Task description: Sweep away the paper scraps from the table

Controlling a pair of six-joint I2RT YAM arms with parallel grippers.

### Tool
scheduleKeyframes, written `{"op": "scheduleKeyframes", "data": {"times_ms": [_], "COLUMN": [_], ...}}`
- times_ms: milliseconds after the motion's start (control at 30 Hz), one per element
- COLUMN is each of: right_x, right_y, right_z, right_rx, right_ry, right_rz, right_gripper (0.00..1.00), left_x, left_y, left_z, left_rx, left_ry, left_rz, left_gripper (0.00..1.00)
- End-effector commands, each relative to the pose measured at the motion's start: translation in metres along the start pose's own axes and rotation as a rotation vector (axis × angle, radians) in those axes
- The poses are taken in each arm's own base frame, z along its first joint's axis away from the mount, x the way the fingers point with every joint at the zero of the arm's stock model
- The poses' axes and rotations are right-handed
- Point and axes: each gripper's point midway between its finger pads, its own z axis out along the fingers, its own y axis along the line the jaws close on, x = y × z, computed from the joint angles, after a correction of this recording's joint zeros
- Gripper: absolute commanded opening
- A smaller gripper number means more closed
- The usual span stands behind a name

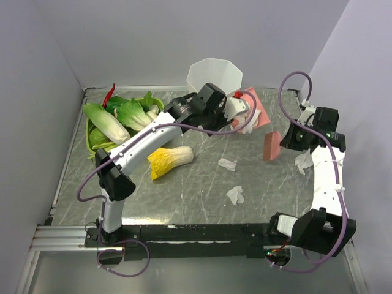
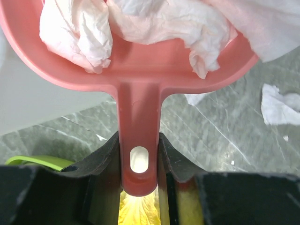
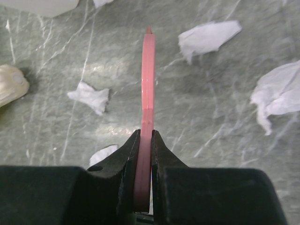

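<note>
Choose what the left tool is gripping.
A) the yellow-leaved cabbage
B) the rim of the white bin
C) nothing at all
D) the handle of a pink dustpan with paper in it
D: in the left wrist view, the left tool is clamped on the handle of the pink dustpan, whose pan holds crumpled paper scraps.

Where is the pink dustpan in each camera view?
Top external: pink dustpan at upper centre, beside the white bin.
Left wrist: dustpan fills the top, handle down the middle.
Right wrist: not in it.
Shared landmark: the grey marble table, in all three.
</note>
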Motion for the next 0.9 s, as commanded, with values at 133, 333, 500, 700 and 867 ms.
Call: {"op": "scheduleKeyframes", "data": {"times_ms": [133,333,500,700,867], "right_x": [0.01,0.014,0.022,0.038,0.036], "right_y": [0.012,0.018,0.015,0.018,0.019], "right_z": [0.01,0.014,0.01,0.017,0.017], "right_rx": [-0.08,-0.109,-0.082,-0.108,-0.116], "right_ry": [0.011,0.028,0.031,0.074,0.072], "right_rz": [0.088,0.16,0.186,0.222,0.227], "right_gripper": [0.0,0.0,0.0,0.0,0.0], "left_x": [-0.036,-0.052,-0.062,-0.057,-0.047], "left_y": [0.06,0.12,0.182,0.243,0.283], "left_z": [-0.025,-0.046,-0.07,-0.103,-0.124], "left_rx": [-0.191,-0.385,-0.599,-0.815,-0.947], "left_ry": [-0.087,-0.148,-0.199,-0.167,-0.056], "left_rz": [-0.085,-0.073,-0.009,0.107,0.293], "left_gripper": [0.01,0.01,0.01,0.01,0.01]}}
